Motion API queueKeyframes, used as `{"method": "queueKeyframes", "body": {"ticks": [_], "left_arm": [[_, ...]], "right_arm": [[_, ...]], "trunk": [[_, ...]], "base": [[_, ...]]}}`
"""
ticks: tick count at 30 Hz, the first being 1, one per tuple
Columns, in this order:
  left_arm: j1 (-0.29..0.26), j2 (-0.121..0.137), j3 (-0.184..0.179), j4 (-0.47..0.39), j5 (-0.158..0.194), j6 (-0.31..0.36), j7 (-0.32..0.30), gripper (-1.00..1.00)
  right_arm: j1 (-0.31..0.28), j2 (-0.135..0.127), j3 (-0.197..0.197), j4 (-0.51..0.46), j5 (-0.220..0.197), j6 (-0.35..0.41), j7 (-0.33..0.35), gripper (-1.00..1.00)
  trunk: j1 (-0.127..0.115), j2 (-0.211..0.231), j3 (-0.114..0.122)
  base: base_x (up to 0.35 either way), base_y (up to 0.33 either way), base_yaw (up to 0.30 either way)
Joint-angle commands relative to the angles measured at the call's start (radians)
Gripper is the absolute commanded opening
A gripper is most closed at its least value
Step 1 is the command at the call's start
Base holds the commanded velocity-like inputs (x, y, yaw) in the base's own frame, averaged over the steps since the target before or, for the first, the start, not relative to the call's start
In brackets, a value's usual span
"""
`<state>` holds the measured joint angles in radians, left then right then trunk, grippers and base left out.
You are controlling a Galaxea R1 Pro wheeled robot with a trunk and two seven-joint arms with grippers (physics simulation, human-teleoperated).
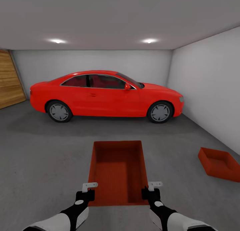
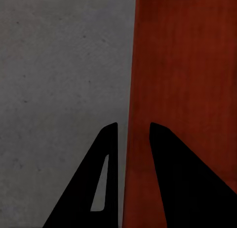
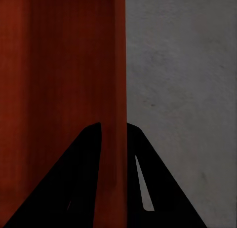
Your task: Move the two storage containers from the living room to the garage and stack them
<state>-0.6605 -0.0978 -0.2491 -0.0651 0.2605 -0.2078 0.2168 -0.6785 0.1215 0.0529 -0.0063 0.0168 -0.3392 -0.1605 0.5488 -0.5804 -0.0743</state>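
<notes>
I am in the garage. One orange-red storage container [image 1: 117, 169] hangs in front of me, open side up, held between both arms over the dark grey floor [image 1: 43, 157]. My left gripper [image 1: 88, 192] is shut on its left wall, and the left wrist view has that wall [image 2: 187, 65] between the two fingers of the left gripper [image 2: 132, 132]. On the opposite wall my right gripper [image 1: 150, 192] is shut, and the right gripper [image 3: 113, 129] straddles the container's rim [image 3: 59, 65] in the right wrist view. The other storage container [image 1: 220, 164] rests on the floor at the right.
A red car [image 1: 106, 94] stands side-on across the back of the garage. At the far left is a wooden panel door [image 1: 10, 77]. A grey wall [image 1: 213, 91] runs along the right, close behind the container on the floor. Bare concrete lies between me and the car.
</notes>
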Motion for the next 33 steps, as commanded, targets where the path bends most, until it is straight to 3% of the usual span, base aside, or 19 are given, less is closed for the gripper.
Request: {"method": "queueKeyframes", "body": {"ticks": [1,33], "left_arm": [[-0.001,0.000,-0.002,-0.001,0.003,-0.028,0.018,-1.00],[-0.001,0.000,-0.002,-0.001,0.003,-0.028,0.018,-1.00]], "right_arm": [[-0.001,0.024,-0.048,0.005,-0.037,-0.008,-0.007,-1.00],[-0.001,0.024,-0.048,0.005,-0.037,-0.008,-0.007,-1.00]], "trunk": [[0.001,-0.002,-0.002],[0.001,-0.002,-0.002]], "base": [[0.321,0.000,0.000],[0.321,0.000,0.000]]}}
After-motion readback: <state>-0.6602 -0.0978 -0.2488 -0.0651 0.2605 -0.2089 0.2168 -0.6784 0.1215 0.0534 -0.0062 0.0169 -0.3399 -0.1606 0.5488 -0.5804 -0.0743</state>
